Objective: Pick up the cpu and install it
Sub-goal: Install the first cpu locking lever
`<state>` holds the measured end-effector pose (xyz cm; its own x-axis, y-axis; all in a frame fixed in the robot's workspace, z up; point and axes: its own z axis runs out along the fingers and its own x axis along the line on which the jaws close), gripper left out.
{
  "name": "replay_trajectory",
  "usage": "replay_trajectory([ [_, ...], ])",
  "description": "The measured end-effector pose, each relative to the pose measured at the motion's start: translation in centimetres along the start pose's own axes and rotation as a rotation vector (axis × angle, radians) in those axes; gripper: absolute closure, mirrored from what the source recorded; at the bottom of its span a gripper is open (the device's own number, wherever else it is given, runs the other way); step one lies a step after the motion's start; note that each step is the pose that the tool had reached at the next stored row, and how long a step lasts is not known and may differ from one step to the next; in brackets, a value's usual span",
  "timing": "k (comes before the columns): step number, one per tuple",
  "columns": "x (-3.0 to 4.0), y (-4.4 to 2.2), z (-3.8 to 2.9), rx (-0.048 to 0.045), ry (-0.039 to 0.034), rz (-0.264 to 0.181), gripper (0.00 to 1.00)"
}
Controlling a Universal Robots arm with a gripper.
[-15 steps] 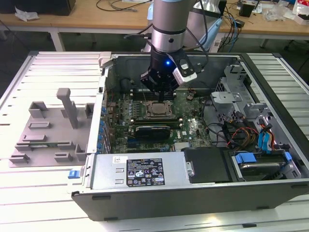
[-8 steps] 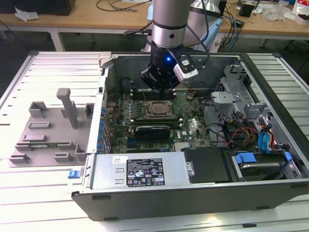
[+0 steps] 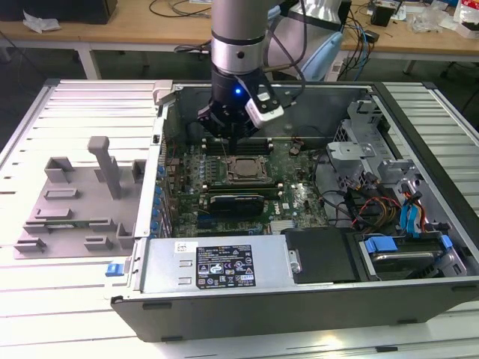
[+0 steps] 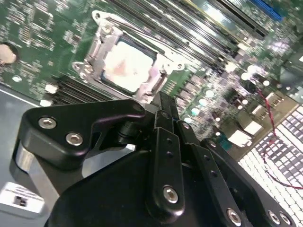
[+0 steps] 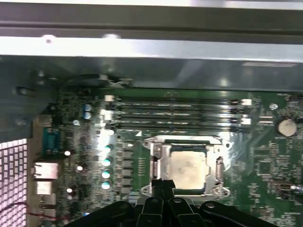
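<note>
The grey and silver robot arm (image 3: pixel 238 45) came straight down from above into the open black computer case (image 3: pixel 299 299). Its black two-finger gripper (image 3: pixel 232 134) hung just over the green motherboard (image 3: pixel 299 198), near the back wall of the case. In both wrist views the black fingers (image 5: pixel 162 187) stood pressed together, tip against tip, with nothing between them; the second wrist view showed the same closed fingers (image 4: pixel 166 111) from behind their linkage.

The small flat square cpu with silvery-white metal top (image 5: pixel 188 168) lay already inside the metal-framed socket (image 5: pixel 156 163) on the motherboard. In the second wrist view the cpu (image 4: pixel 128 66) sat flat in the frame, just beyond the fingertips. In the exterior view the cpu (image 3: pixel 245 169) was just in front of the gripper. The fingertips were very near the edge of the socket, but I could not tell if they touched it.

Beside the socket ran the long black memory slots (image 5: pixel 175 113). The case rested on a white slatted metal table (image 3: pixel 97 105). On the exterior view's left of the case stood a grey plastic tray with raised holders (image 3: pixel 75 202). A small blue clip (image 3: pixel 113 268) lay close to the case's front corner. Behind the table, wooden workbenches (image 3: pixel 135 30) carried cables and other equipment.
</note>
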<state>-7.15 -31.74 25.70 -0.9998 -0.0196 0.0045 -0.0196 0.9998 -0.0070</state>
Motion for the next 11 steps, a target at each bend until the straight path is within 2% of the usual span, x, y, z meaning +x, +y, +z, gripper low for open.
replay_trajectory([
  [4,1.08,0.03,0.01,-0.0001,-0.0001,0.0,0.89],
  [8,1.27,0.02,0.0,0.0001,-0.0001,0.0,0.89],
  [10,1.76,0.04,0.01,0.0,0.0,0.0,0.89],
  [11,2.37,0.05,0.01,-0.0001,0.0,0.0,0.89],
])
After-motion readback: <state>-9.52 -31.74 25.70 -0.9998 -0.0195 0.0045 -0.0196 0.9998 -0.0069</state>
